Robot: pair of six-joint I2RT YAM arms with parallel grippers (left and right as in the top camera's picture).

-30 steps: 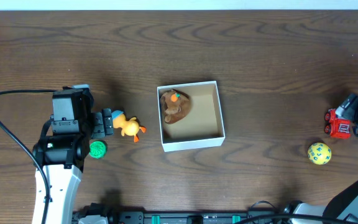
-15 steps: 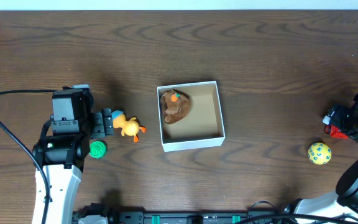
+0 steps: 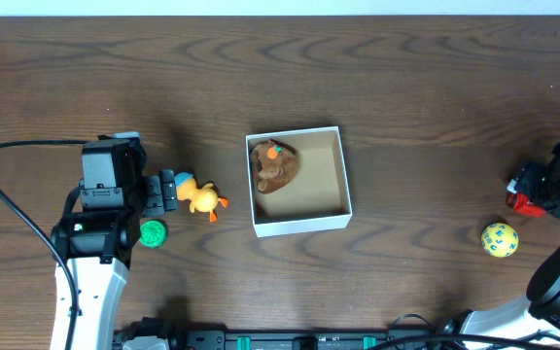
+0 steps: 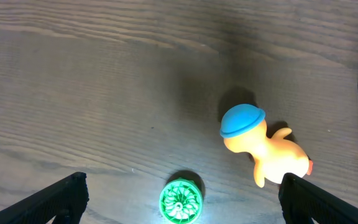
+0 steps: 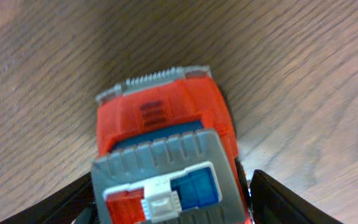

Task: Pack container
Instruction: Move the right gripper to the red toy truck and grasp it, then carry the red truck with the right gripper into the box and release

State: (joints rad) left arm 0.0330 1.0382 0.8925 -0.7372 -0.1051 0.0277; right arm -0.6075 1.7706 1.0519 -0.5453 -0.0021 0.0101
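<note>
Stock on bench (image 3: 406, 78), all places given against box (image 3: 327, 183).

Box: white, shallow, open-topped, tan inside, set mid-bench. It holds one item, a brown plush (image 3: 273, 167), in the half toward the left arm. The other half is bare.

Duck (image 3: 202, 198): orange with blue cap, lying near box on the left-arm side, not touching it.

Green disc (image 3: 153, 232): same side, further from box than duck.

Left pincer (image 3: 166, 191): just beyond duck from box, spread wide, empty. Its wrist view shows duck and disc ahead of the tips.

Truck (image 5: 166, 124): red and grey, well apart from box on the right-arm side, resting on bench.

Yellow ball (image 3: 499, 238): same side, near truck, loose.

Right pincer (image 3: 544, 190): over truck, spread to about truck's width, one jaw at each flank. A thin dark gap shows at one side, so judged not yet gripping.

Progress, judged: one item packed, four outside box.

Step in hand, judged: take truck and carry it to box.

Handling notes:
- Close squarely across the flanks, centred along the body, so the hard shell does not twist or slip out.
- The truck may roll, so pinch before any sideways pull.
- Lift straight up and pass well clear of box's thin wall.
- Set down in the bare half beside plush. A knock on the wall would likely shift so light a box.
</note>
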